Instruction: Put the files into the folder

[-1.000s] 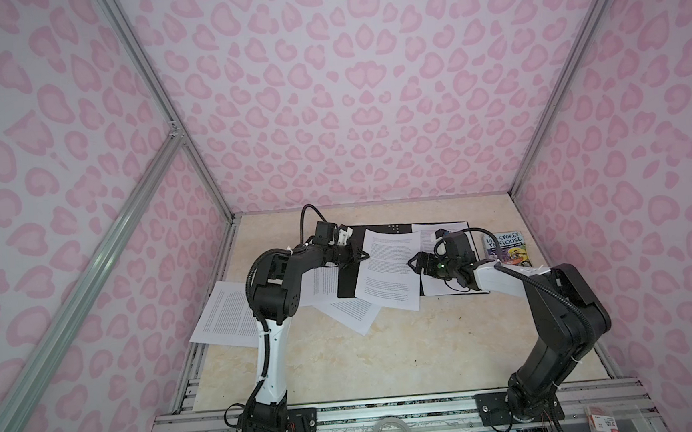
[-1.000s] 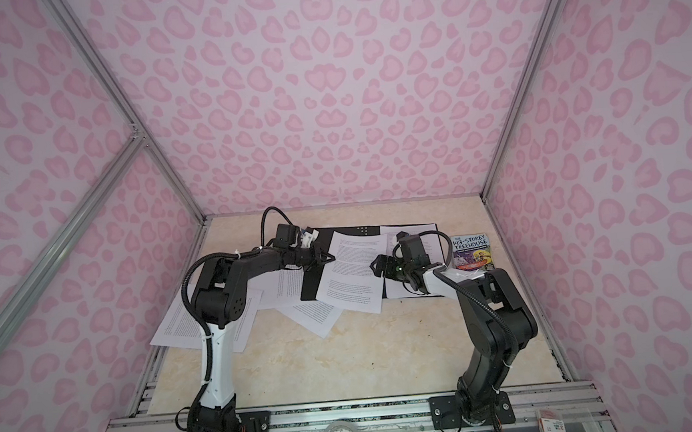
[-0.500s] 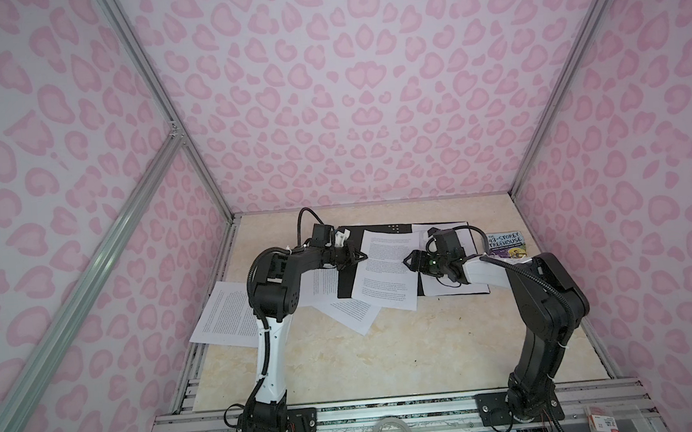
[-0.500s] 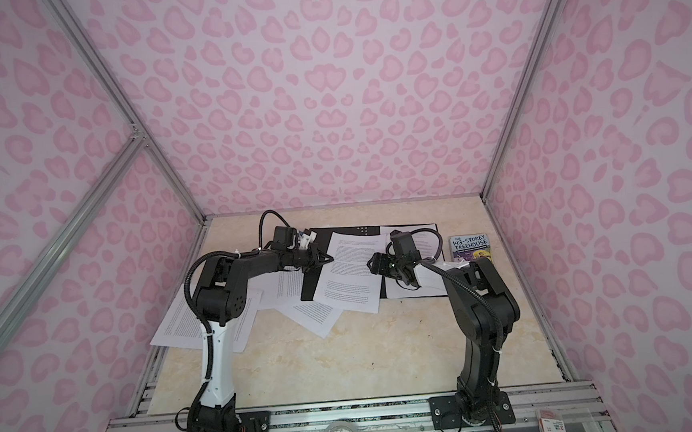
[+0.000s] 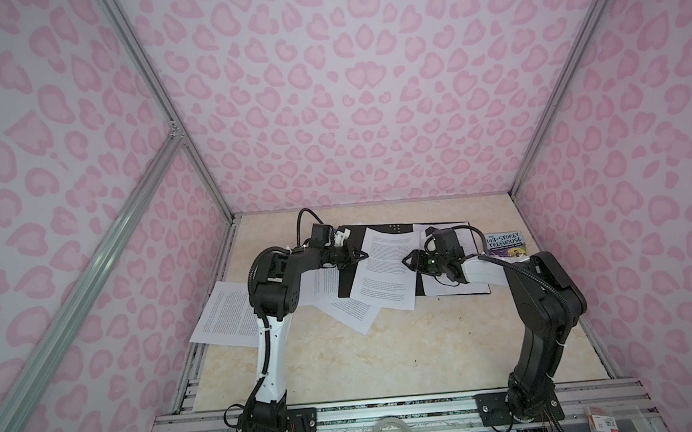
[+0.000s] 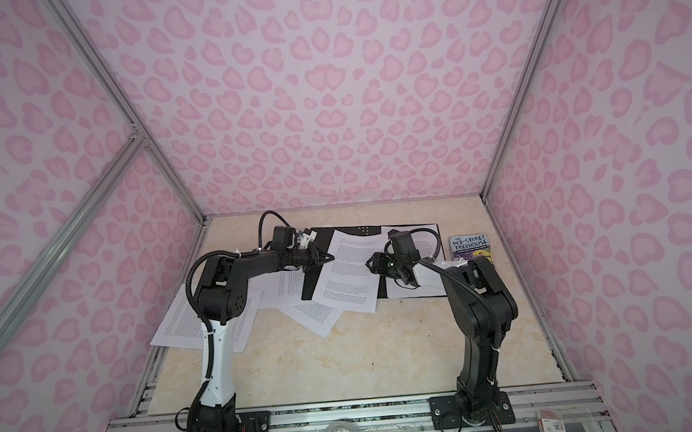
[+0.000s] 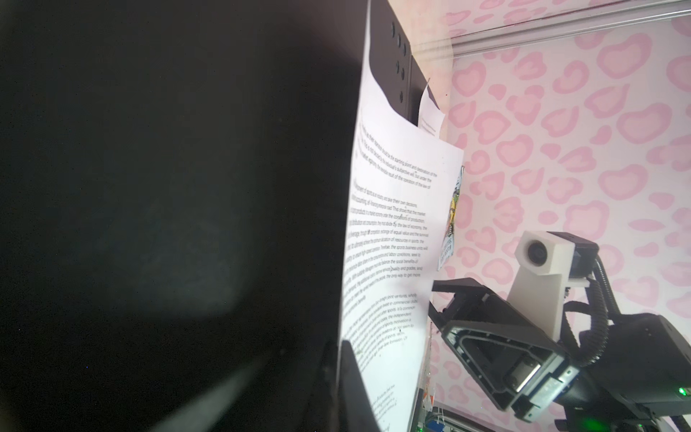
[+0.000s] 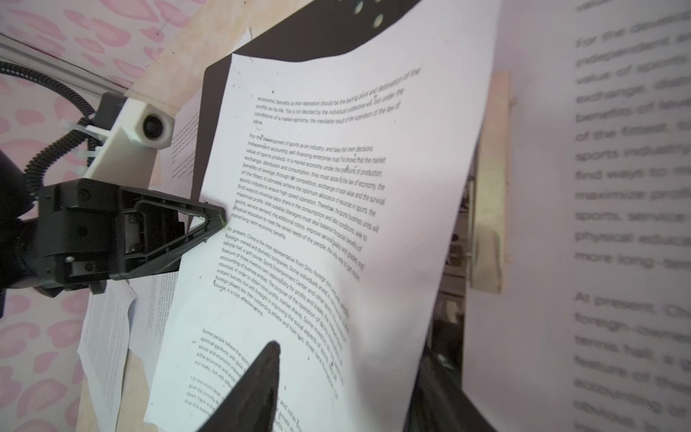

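Note:
The folder lies open at the back of the table, black inside up, in both top views. My left gripper is shut on the left edge of one printed sheet, holding it lifted over the folder's middle. In the left wrist view that sheet runs from my shut left gripper. My right gripper stands at the sheet's right edge, jaws apart, one finger over the paper. Another of the files lies on the folder's right half. More files lie spread at the left.
A small colourful Treehouse book lies right of the folder near the right wall. One sheet pokes out in front of the folder. Pink patterned walls close three sides, and an aluminium rail carries both arm bases at the front.
My right gripper has moved left to the lifted sheet's right edge and its jaws have narrowed. The left gripper has kept its hold without moving.

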